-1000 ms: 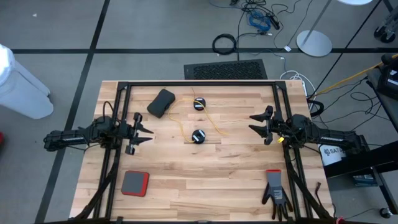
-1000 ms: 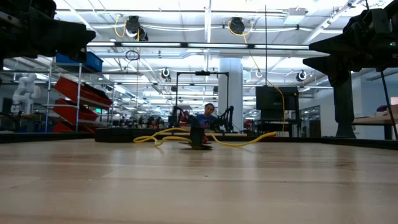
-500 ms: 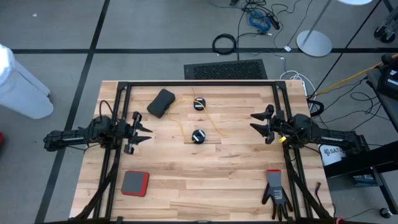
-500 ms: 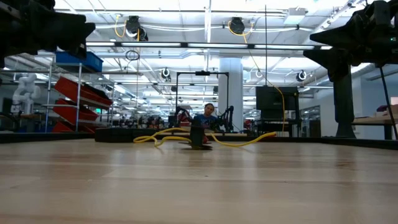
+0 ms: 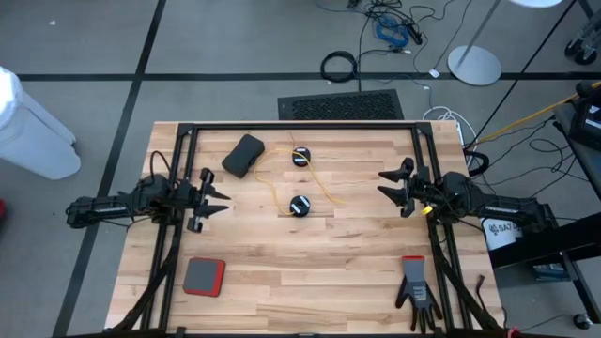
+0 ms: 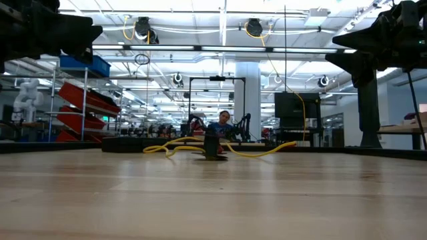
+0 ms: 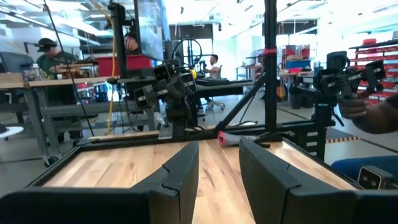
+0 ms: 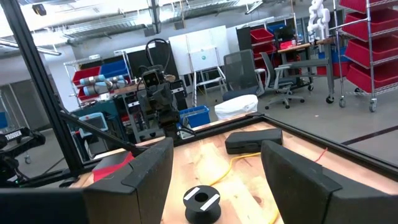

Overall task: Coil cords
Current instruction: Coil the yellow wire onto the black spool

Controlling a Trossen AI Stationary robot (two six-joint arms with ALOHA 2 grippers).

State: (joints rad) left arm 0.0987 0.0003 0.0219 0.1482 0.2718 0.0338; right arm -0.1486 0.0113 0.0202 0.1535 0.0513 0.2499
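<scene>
Since a second ago the right gripper [image 5: 398, 191] has lifted a touch; the left gripper [image 5: 212, 200] sits where it was, and the cords have not shifted.

Both arms hover at their own sides of the table, holding nothing. The right gripper's jaws stand wide; the left gripper's jaws show a narrow gap between its fingers [image 7: 180, 174].

The cords lie at the middle of the table, between the arms. One black reel [image 5: 300, 206] rests near the centre, the other reel [image 5: 300, 156] farther back, beside a dark pouch [image 5: 243, 156]. The yellow cord [image 5: 324, 191] trails loosely between them, its long run slanting from far left to near right; the dark brown cord cannot be made out.

Coiling has not begun; this looks like the approach. The next move likely calls for one gripper to pin a reel while the other picks up the thin cord's free end.
</scene>
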